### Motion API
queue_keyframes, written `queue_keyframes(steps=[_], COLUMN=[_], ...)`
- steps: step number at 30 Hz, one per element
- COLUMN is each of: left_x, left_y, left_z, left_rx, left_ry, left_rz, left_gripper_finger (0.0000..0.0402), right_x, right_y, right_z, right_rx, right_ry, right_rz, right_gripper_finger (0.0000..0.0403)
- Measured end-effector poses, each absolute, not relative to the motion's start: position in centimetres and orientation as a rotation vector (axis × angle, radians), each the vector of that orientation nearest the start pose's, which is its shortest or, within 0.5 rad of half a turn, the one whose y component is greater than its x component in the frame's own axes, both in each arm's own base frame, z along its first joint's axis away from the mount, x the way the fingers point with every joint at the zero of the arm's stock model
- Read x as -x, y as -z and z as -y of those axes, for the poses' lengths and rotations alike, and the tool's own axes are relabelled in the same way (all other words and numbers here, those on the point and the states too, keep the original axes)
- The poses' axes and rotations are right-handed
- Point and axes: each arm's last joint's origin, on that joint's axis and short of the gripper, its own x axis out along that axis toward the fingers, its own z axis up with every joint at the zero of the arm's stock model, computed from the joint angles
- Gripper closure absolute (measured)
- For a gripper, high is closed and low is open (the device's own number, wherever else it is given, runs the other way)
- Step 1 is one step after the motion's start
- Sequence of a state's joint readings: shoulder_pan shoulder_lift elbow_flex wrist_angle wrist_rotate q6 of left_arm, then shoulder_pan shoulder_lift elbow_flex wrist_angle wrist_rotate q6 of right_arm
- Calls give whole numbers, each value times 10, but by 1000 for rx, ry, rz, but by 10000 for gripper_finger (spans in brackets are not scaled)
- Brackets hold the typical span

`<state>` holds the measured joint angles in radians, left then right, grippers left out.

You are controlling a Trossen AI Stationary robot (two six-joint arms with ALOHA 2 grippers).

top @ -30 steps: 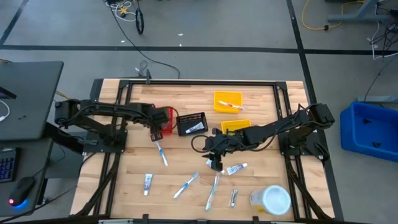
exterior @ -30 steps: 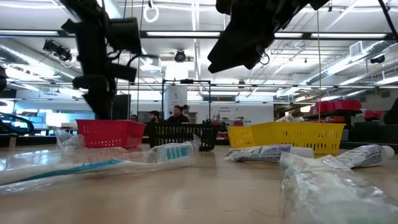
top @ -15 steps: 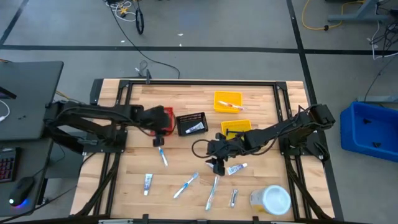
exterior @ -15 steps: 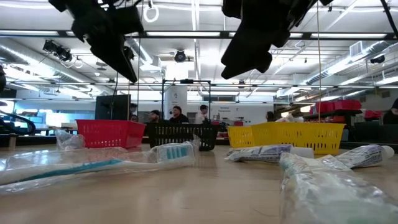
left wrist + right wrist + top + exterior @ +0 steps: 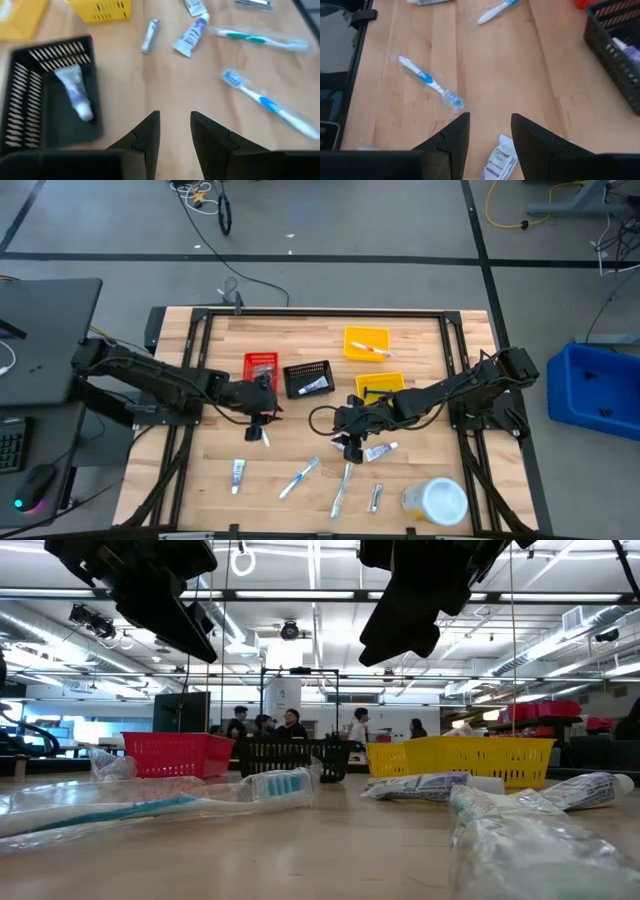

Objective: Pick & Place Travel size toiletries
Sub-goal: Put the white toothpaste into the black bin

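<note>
Task was partly done. One tube (image 5: 314, 386) lay in the black bin (image 5: 307, 378); one item (image 5: 368, 351) was in the far yellow bin (image 5: 366, 343). The near yellow bin (image 5: 380, 384) and red bin (image 5: 261, 365) each had something inside.

Still loose on the table (image 5: 300, 440): a blue toothbrush (image 5: 262, 432) by the left hand (image 5: 262, 408), a tube (image 5: 379, 451) by the right hand (image 5: 348, 442), plus a small tube (image 5: 238, 472), two more brushes (image 5: 298, 477) and (image 5: 342, 488), and a slim stick (image 5: 376, 497).

Both hands hung above the table w/ fingers parted, gripping nothing. Most of the sorting was left, approx. six pieces.
</note>
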<state>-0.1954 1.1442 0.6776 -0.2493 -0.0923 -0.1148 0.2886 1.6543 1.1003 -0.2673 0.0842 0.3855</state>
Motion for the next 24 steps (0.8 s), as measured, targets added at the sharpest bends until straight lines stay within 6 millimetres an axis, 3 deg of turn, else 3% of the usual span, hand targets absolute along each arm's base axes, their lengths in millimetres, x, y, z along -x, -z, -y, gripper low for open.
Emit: queue_keyframes(steps=[4,11,18,24], left_x=[-221,-210,-190,-185], left_y=[-220,-221,-219,-210], left_z=[54,89,128,144], left_rx=[54,-8,-212,-268], left_ry=[107,388,693,699], left_rz=[-741,-755,-726,-755], left_gripper_finger=[286,286,293,307], right_x=[-334,-334,-334,-334], right_y=[-218,-218,-218,-218], right_z=[-97,-97,-97,-97], right_rx=[-213,-204,-202,-203], right_ry=[-40,-44,-45,-46], right_rz=[-834,-833,-832,-831], right_gripper_finger=[250,237,242,257])
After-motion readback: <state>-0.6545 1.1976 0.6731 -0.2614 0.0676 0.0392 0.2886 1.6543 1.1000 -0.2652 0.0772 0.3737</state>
